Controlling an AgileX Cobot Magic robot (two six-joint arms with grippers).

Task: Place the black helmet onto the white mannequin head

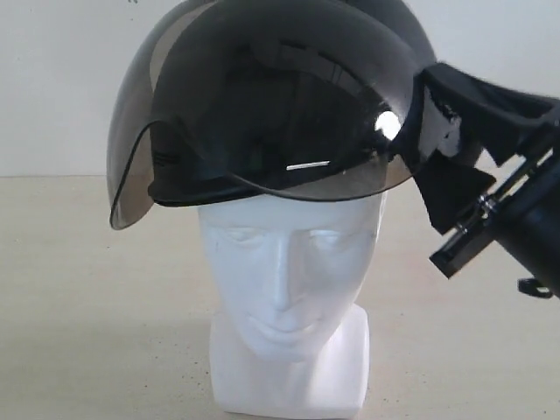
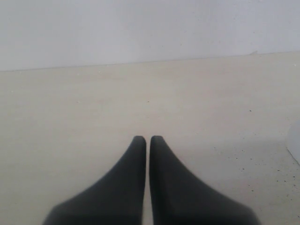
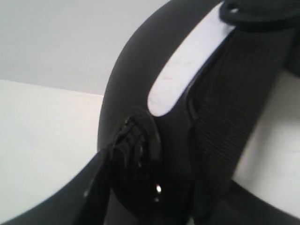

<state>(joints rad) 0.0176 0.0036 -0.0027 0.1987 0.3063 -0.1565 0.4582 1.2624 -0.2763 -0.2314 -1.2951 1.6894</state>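
Note:
The black helmet (image 1: 262, 96) covers the crown of the white mannequin head (image 1: 284, 289), with its smoky visor (image 1: 140, 149) flaring out to the left above the face. Whether it rests fully on the head I cannot tell. My right gripper (image 1: 435, 144) reaches in from the right and is shut on the black helmet at its side rim by the strap. In the right wrist view the helmet shell (image 3: 136, 75), visor pivot (image 3: 140, 154) and woven strap (image 3: 234, 108) fill the picture around the right gripper (image 3: 154, 192). My left gripper (image 2: 148, 139) is shut and empty over bare table.
The mannequin stands on a pale beige table (image 1: 87, 306) in front of a white wall (image 1: 52, 79). A white edge (image 2: 295, 145) shows at the side of the left wrist view. The right arm's black body (image 1: 525, 227) hangs right of the head.

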